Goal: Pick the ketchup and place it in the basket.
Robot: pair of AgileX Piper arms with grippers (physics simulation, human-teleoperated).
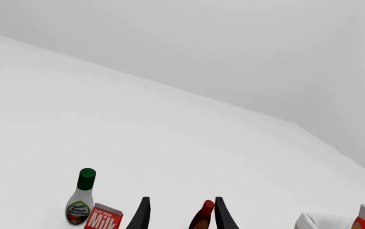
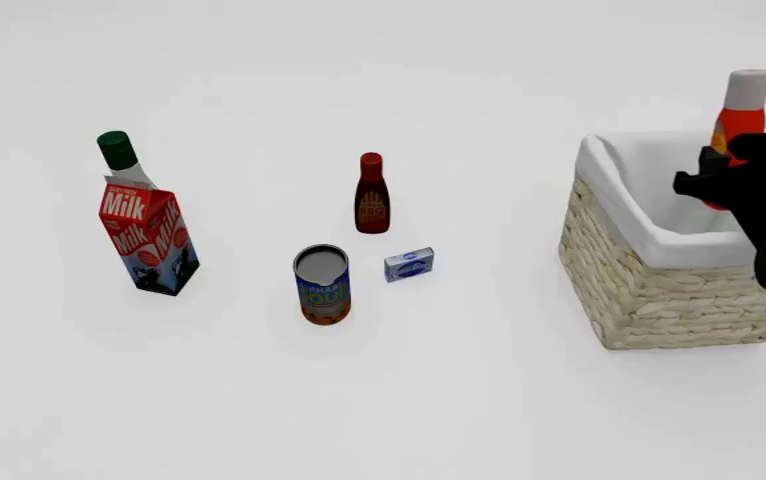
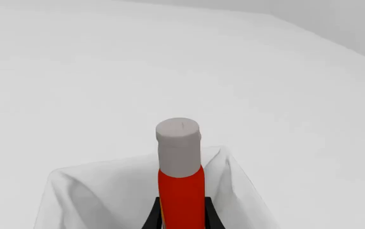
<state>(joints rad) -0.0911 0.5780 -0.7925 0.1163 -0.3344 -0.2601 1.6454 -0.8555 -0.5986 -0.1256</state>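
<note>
My right gripper [image 3: 181, 214] clamps the ketchup [image 3: 181, 191] upright above the basket [image 2: 623, 290], its white cap up and the bottle's body between my fingers. I should lower it straight past the cloth lining [image 3: 93, 191] before releasing. My left gripper [image 1: 181, 214] idles, jaws apart.

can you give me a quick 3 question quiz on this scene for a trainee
1. True or false: the ketchup is gripped by the right tool.
2. Which item stands closest to the milk carton? A) basket B) ranch dressing bottle C) soup can
3. Fill in: the ketchup is held upright above the ____.

Key: 1 true; 2 B; 3 basket
</note>
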